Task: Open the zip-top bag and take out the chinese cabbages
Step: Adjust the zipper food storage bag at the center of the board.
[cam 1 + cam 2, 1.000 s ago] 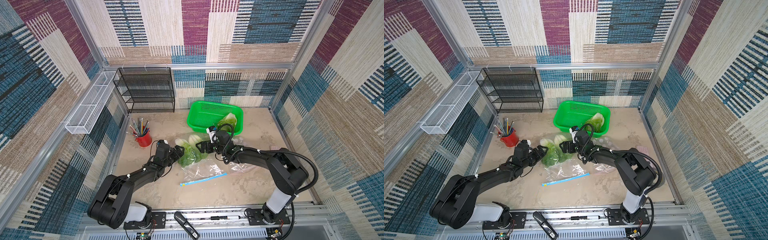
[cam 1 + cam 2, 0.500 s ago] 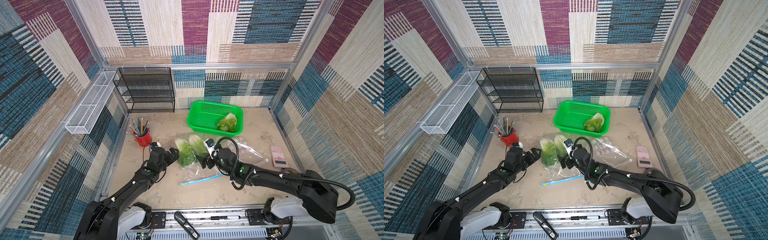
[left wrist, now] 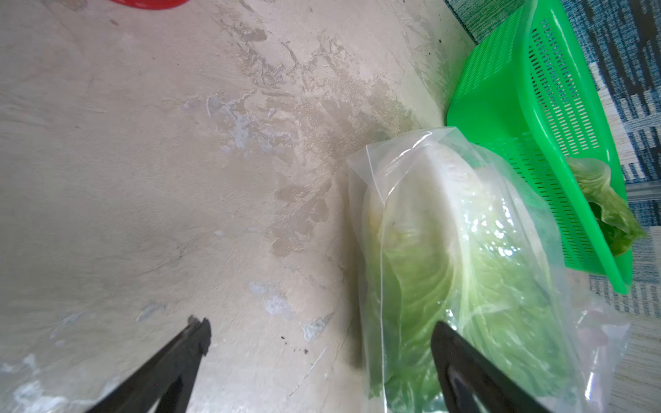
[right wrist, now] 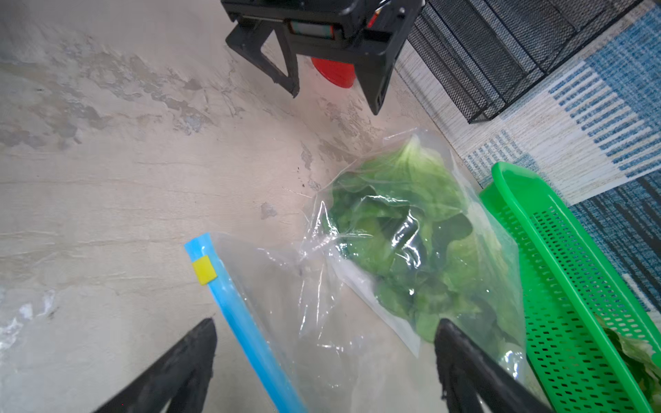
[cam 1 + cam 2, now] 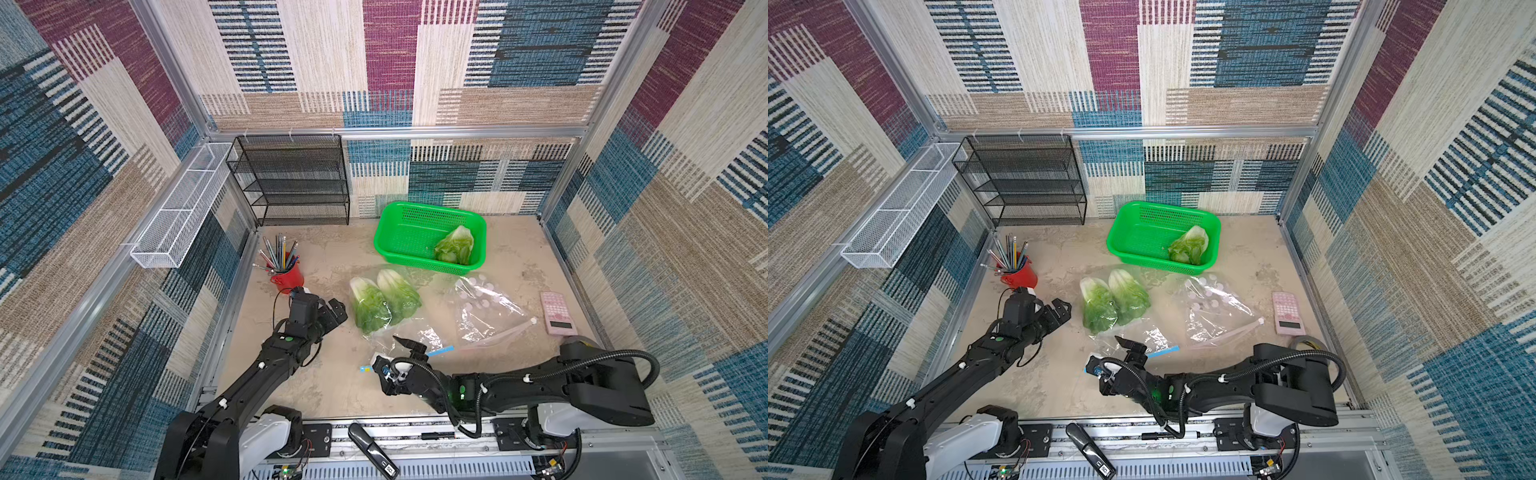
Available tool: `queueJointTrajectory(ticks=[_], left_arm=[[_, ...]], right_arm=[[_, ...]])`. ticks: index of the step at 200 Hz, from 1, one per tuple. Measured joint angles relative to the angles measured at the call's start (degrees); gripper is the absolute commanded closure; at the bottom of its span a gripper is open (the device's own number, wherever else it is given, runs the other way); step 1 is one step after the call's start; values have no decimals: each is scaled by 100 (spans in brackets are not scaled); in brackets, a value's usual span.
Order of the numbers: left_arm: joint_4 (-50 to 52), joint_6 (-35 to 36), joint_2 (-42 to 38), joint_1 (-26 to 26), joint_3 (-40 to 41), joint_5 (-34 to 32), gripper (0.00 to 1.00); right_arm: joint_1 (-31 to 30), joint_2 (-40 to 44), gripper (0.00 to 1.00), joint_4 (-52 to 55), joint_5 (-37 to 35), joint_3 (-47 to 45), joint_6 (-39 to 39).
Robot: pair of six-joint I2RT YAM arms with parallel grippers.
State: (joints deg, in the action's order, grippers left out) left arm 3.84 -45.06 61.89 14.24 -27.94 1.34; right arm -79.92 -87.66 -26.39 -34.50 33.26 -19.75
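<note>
Bimanual cell, seen from above and from both wrists. The left end effector (image 5: 332, 309) and the right end effector (image 4: 326, 327) are both spread wide, and nothing is held. The left one hovers just beside the zip-top bag (image 5: 409, 334). The right one is poised near the bag's blue zip strip (image 4: 250, 325), whose yellow slider (image 4: 204, 270) sits at one end. Two chinese cabbages (image 5: 384, 301) lie side by side inside the bag on the worktop (image 5: 332, 386), with their white stems turned toward the green perforated basket (image 5: 428, 205). A third cabbage (image 5: 455, 249) is already placed in that basket. Whether the bag's mouth is fully parted cannot be told. Failure is judged most likely if a head is pulled while the film is left unpinned, since the slick bag would then be dragged along with it. The crinkled leaves may be torn by a hard pinch, and the basket may be nudged.
</note>
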Motion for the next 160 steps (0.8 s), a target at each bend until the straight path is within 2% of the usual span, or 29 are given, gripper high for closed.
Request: queueJointTrajectory(ticks=[85,160], left_arm=[[72,22,-72,-50,22,76,1],[66,17,-157,-61,192,188,1]], right_arm=[[-186,-1241,14,-507,-304,361,-748],[-186,-1840,20,-883,-699,485,-1379]])
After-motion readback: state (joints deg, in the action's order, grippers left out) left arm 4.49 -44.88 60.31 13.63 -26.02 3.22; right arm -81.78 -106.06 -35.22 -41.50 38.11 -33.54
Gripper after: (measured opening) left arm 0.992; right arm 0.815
